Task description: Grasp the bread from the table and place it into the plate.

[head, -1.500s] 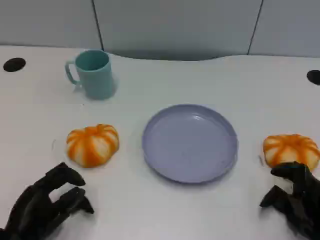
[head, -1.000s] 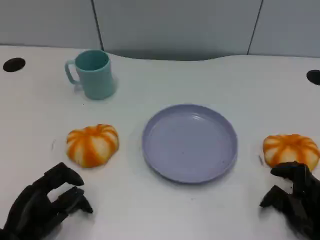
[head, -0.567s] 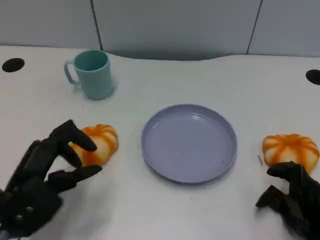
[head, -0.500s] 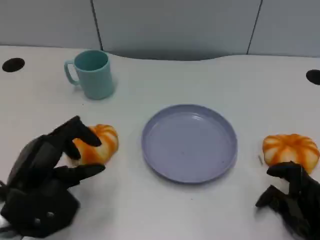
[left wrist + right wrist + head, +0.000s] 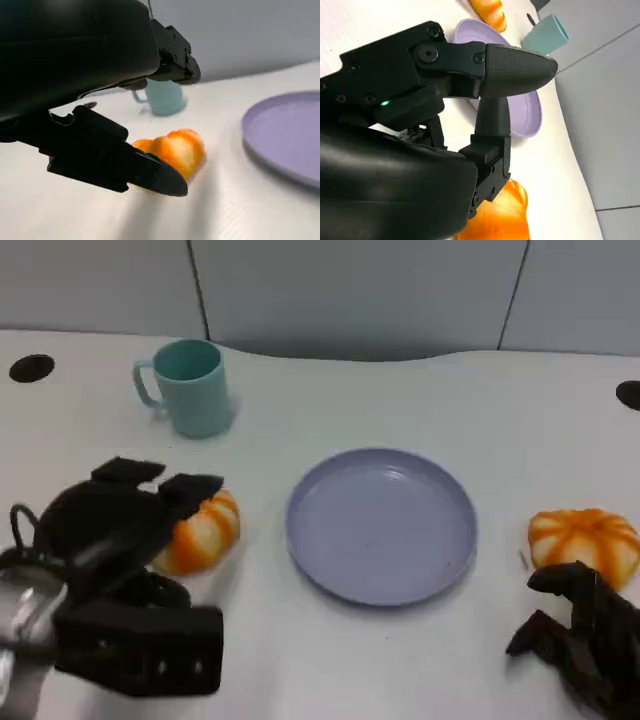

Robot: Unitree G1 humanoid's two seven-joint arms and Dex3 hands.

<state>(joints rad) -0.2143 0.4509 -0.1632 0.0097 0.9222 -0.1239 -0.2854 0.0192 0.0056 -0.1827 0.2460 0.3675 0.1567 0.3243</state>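
Two orange-and-white striped bread rolls lie on the white table. The left bread (image 5: 205,530) is left of the empty lavender plate (image 5: 380,525). The right bread (image 5: 585,540) is to the plate's right. My left hand (image 5: 120,530) hovers just short of the left bread, at its near left, fingers spread open. In the left wrist view this bread (image 5: 175,150) sits between my upper fingers (image 5: 170,55) and my thumb (image 5: 145,172), with a gap above it and the thumb overlapping its near edge. My right hand (image 5: 580,640) is just in front of the right bread (image 5: 500,220), fingers apart, holding nothing.
A teal mug (image 5: 190,385) stands behind the left bread, toward the back left. Two dark holes (image 5: 30,367) (image 5: 628,392) mark the table's far corners. A grey wall panel runs behind the table.
My left hand has lifted from the near left of the table and moved forward toward the left bread. The right hand has barely moved. Both breads lie where they were.
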